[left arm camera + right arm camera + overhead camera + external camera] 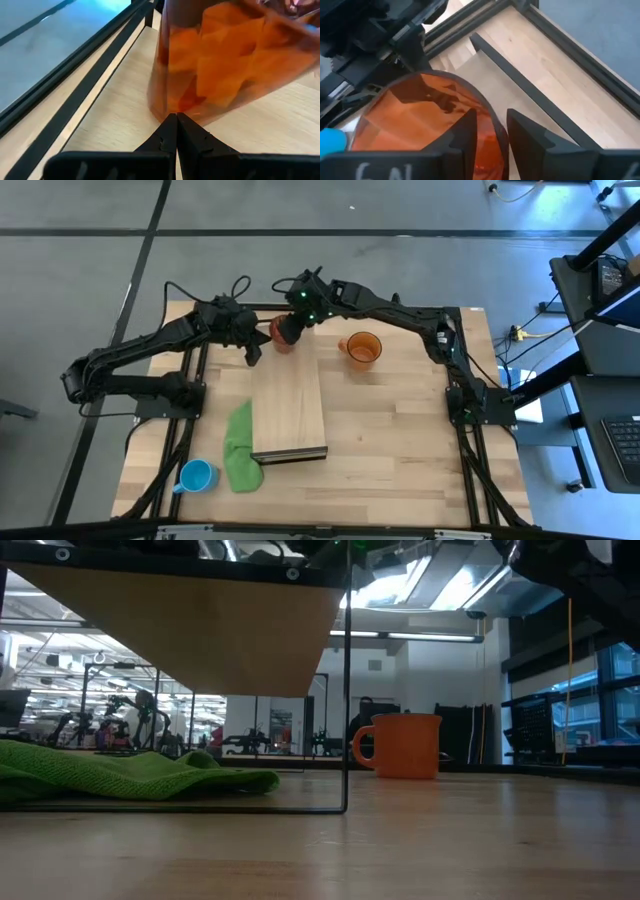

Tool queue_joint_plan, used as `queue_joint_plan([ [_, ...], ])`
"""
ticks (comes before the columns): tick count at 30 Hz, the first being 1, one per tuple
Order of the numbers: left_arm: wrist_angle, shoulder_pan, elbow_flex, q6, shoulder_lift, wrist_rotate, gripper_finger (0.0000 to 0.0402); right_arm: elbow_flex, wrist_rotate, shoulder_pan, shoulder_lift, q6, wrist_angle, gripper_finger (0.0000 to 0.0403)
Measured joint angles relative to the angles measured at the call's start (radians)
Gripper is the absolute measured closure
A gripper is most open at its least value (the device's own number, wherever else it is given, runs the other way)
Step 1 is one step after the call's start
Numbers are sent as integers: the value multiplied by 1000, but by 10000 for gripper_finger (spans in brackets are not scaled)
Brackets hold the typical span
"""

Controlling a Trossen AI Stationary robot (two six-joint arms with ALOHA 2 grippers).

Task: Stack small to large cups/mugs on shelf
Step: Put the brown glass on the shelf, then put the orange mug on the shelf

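Note:
The dark red tumbler (283,337) is over the shelf's (288,405) far end. My right gripper (294,326) is part open at its rim from the far side. My left gripper (253,352) is shut, its fingertips (176,119) next to the tumbler's lower edge (172,102). The orange mug (362,348) stands upright on the table right of the shelf and also shows in the low view (405,745). The light blue mug (197,475) stands at the near left corner. My left gripper's shut fingertips are at the tumbler's lower edge; whether they touch it I cannot tell. My right gripper straddles the tumbler's rim wall (496,131) with one finger (464,131) inside and the other (526,134) outside, coming from above and the far side. The tumbler looks tilted in the left wrist view.
A green cloth (240,448) lies along the shelf's near left side and shows in the low view (120,775). The shelf stands raised on thin dark legs (346,690). Black frame rails (190,395) run along the table's left, right and far edges.

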Motion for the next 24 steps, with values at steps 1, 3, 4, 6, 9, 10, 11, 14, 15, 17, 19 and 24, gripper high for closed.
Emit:
queue_joint_plan([
  [1,0,0,0,3,0,0,401,1,-2,-2,0,0,2,295],
  [3,-6,0,0,3,0,0,401,4,-28,-9,0,-2,3,295],
  [4,-7,0,0,3,0,0,401,5,-42,-12,0,-1,3,295],
  [6,-13,0,0,4,0,0,401,5,-50,-14,-1,1,3,295],
  [9,-7,0,-17,4,0,0,401,5,-50,-14,-1,2,9,295],
  [10,-9,0,-28,3,0,0,401,5,-50,-14,-1,6,14,295],
  [11,-10,0,-39,3,0,-1,401,5,-51,-14,-1,10,15,295],
  [14,-11,0,-71,-14,-7,-1,401,5,-76,-15,-1,14,20,295],
  [15,-13,0,-75,-16,-11,-1,401,5,-76,-15,-1,12,24,295],
  [17,-8,0,-76,-16,-27,-1,401,6,-76,-18,-3,0,31,295],
  [19,23,0,-76,-19,-45,-1,401,16,-76,-23,-4,-8,31,295],
  [24,52,12,-76,-31,-77,-1,401,20,-93,-40,-20,-7,65,295],
])
